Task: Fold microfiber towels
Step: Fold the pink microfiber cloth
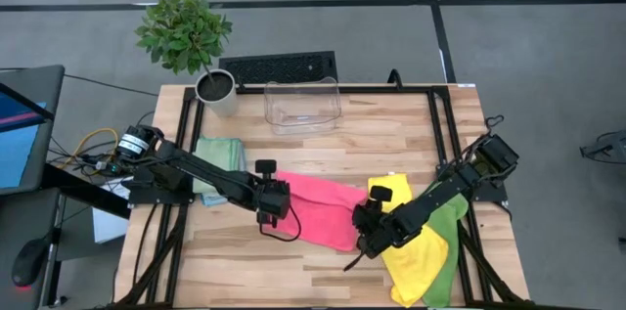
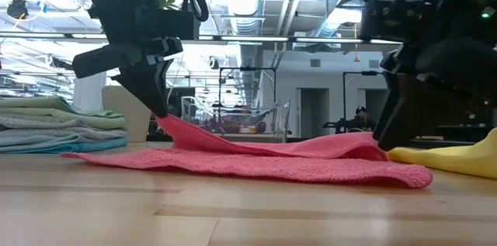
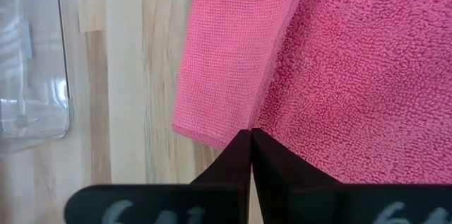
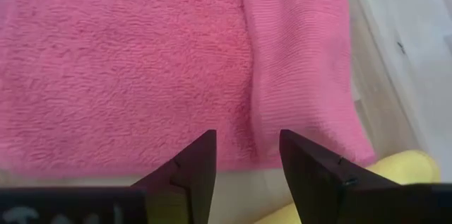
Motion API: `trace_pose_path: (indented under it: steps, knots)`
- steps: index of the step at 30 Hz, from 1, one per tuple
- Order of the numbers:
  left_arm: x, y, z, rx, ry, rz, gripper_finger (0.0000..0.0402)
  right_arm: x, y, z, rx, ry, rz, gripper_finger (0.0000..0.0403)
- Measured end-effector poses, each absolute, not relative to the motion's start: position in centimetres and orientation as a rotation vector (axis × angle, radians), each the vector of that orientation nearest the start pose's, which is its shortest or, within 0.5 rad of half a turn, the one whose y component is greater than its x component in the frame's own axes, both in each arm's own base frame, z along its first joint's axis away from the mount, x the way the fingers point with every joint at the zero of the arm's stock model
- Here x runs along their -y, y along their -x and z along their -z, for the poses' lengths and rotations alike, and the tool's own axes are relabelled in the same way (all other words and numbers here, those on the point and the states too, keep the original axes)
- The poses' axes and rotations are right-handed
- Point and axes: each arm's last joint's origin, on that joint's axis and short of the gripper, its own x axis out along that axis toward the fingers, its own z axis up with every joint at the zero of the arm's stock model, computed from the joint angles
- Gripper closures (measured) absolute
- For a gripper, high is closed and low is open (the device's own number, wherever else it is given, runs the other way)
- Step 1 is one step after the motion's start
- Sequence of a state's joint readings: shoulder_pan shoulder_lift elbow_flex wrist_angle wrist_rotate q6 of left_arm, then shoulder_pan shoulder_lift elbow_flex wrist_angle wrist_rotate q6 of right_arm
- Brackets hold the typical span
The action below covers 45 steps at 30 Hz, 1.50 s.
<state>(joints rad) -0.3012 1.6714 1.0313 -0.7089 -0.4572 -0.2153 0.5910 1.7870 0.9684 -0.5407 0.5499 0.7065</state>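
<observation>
Both arms matte black, boxy links; left arm [image 1: 210,178] carries yellow and orange wiring near its base; right arm [image 1: 460,183] all black; fingers [image 4: 191,174] dark, wedge-shaped, tapering

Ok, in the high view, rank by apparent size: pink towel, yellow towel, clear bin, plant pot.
1. Pink towel and yellow towel: look alike, arms cover part of each, so no ranking.
2. Clear bin.
3. Plant pot, smallest.
</observation>
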Motion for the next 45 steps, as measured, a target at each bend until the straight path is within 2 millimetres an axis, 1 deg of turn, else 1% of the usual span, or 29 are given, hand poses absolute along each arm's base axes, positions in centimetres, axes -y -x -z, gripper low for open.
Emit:
trace_pose_path:
  steps: [7,18,21,25,26,29,32,37,41,45]
  knots:
    - [7.7,-29.0,-17.6,-1.225,-0.308,-0.263,0.0401,-15.3,-26.6,-13.3,-1.065,0.107,0.371,0.0228]
    - [7.7,-29.0,-17.6,-1.225,-0.307,-0.263,0.0401,-14.7,-26.2,-12.6,-1.089,0.111,0.384,0.0284]
    - [7.7,-29.0,-17.6,-1.225,-0.307,-0.263,0.0401,-14.5,-26.2,-12.5,-1.092,0.11,0.39,0.031]
    - [7.7,-29.0,-17.6,-1.225,-0.304,-0.265,0.0401,-14.3,-26.3,-12.5,-1.105,0.11,0.383,0.0382]
    - [7.7,-29.0,-17.6,-1.225,-0.304,-0.265,0.0401,-14.3,-26.4,-12.5,-1.107,0.112,0.38,0.0389]
    - [7.7,-29.0,-17.6,-1.225,-0.302,-0.265,0.0401,-14.4,-26.4,-12.7,-1.113,0.109,0.371,0.0392]
    - [7.7,-28.8,-17.7,-1.255,-0.291,-0.252,0.0401,-15.3,-26.6,-13.8,-1.105,0.118,0.349,0.0395]
    - [8.2,-29.0,-18.8,-1.261,-0.291,-0.25,0.0401,-16.9,-26.8,-16.0,-1.119,0.158,0.323,0.0397]
    - [9.2,-29.1,-19.6,-1.246,-0.277,-0.244,0.0401,-18.2,-27.0,-17.4,-1.088,0.14,0.291,0.0397]
    - [10.5,-28.5,-19.8,-1.267,-0.258,-0.221,0.0401,-19.9,-26.9,-18.8,-1.047,0.098,0.258,0.0397]
